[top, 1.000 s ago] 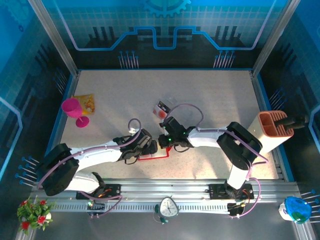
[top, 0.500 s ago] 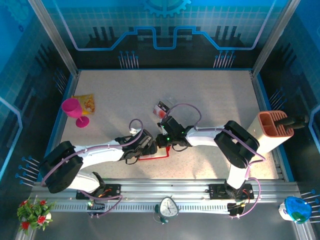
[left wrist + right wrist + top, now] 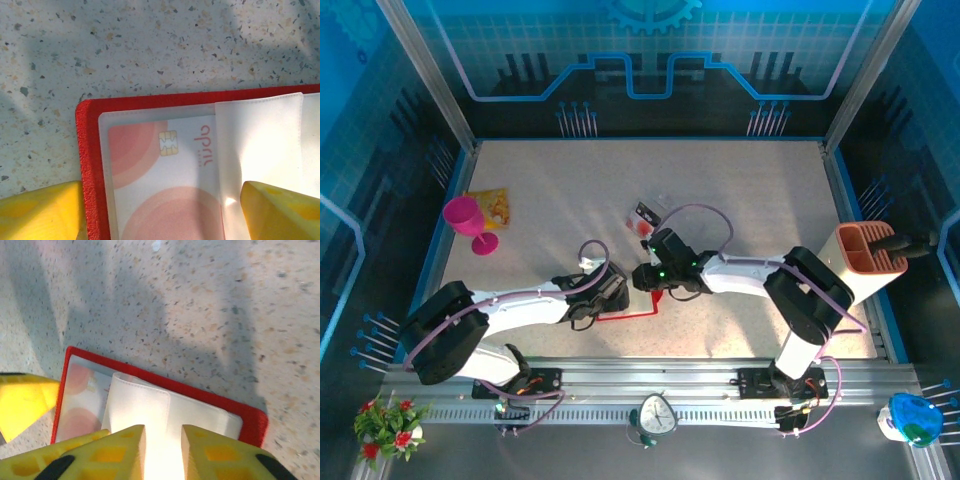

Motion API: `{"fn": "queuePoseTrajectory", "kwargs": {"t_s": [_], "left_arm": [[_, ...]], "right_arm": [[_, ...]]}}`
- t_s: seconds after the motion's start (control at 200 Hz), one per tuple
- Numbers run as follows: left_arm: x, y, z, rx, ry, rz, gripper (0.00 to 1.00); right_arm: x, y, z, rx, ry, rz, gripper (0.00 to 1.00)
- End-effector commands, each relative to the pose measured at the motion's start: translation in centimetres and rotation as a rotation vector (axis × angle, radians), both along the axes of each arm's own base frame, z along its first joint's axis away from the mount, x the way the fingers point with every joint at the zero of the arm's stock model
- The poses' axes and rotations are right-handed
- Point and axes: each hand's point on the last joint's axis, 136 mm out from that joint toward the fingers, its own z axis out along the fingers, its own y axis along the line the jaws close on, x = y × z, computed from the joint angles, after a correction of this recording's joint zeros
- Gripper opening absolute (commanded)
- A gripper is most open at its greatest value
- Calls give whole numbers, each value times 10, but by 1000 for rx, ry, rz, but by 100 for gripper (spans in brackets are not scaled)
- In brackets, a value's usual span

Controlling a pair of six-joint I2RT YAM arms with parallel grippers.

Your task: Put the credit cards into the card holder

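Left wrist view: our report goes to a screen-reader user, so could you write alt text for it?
An open red card holder lies on a speckled table, a white card with a gold chip showing under its clear sleeve and a white flap over its right part. The left gripper's yellow fingertips sit apart at the bottom corners.

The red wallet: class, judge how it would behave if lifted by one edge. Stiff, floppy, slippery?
Probably floppy: the red wallet lies open and flat, with its pale inner flap folded over. It is likely light, since it looks thin. Its glossy clear pocket may slip when pinched.
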Motion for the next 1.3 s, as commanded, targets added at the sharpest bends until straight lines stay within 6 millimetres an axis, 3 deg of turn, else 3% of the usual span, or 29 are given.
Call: {"fn": "queuePoseTrajectory", "kwargs": {"t_s": [0.0, 0.265, 0.84, 1.156, 1.296], "left_arm": [[-12, -2, -15, -17, 44, -24, 82], [-12, 1, -12, -29, 26, -10, 82], [-13, 5, -7, -39, 3, -3, 85], [-6, 17, 27, -52, -96, 43, 99], [-5, 28, 42, -52, -143, 76, 99]], "right_arm": [[-1, -9, -7, -8, 19, -27, 32], [-4, 0, -22, 20, 73, -18, 37], [-9, 21, -17, 119, 124, 26, 33], [-15, 30, 7, 157, 109, 56, 32], [-23, 35, 15, 161, 106, 79, 33]]}}
